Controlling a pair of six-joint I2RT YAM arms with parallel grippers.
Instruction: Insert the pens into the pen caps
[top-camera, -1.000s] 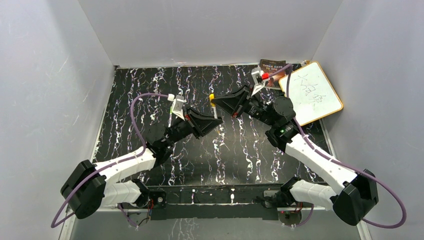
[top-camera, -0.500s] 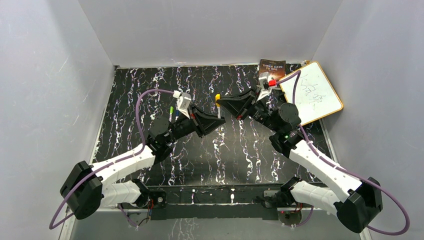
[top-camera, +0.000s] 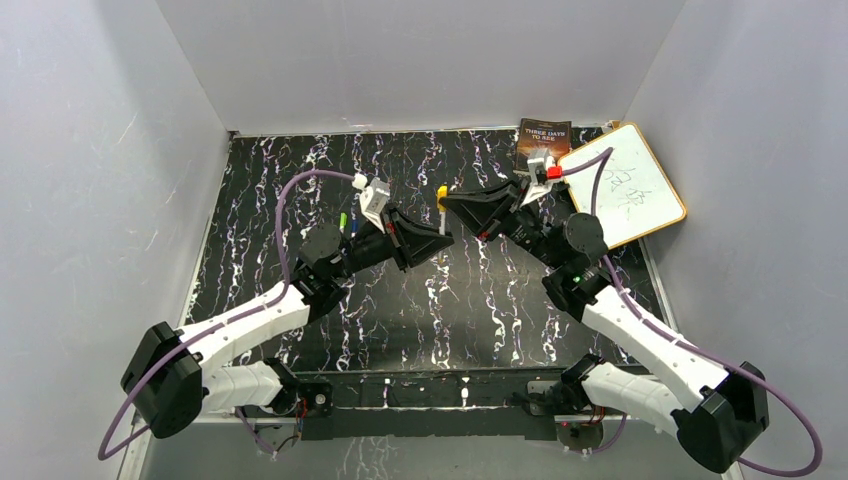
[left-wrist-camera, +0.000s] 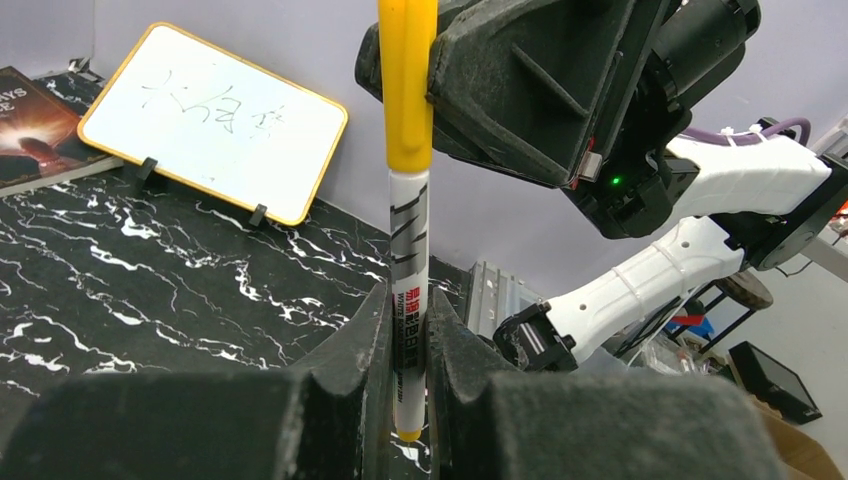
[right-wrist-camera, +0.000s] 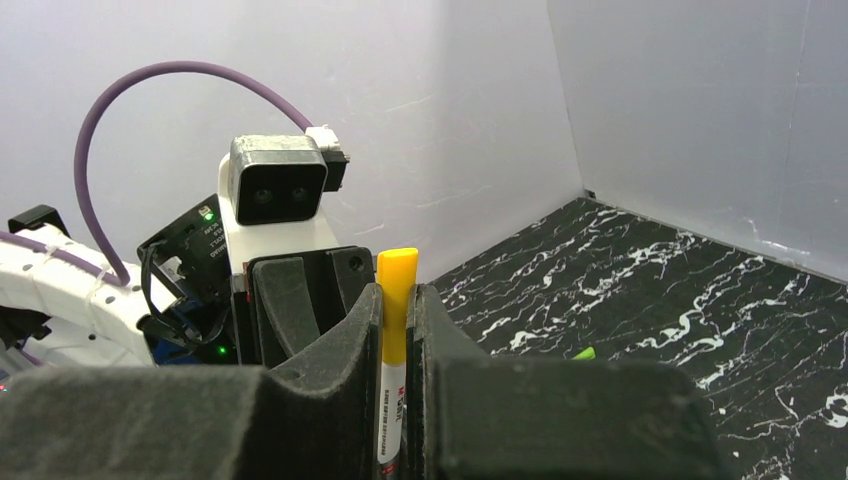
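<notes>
A white pen stands upright with the orange-yellow pen cap on its upper end. My left gripper is shut on the pen's lower barrel. My right gripper is shut on the cap, with the white barrel running down between its fingers. In the top view the two grippers meet tip to tip above mid-table, left gripper and right gripper, with the capped pen between them. A green-ended pen and a blue-ended pen lie on the table beside the left wrist.
A yellow-framed whiteboard leans at the back right, with a dark book next to it. White walls close the black marble table on three sides. A green tip lies on the marble.
Both grippers have drifted a little to the right, keeping the yellow cap and pen between them. The left wrist is still about as close to the right gripper.
</notes>
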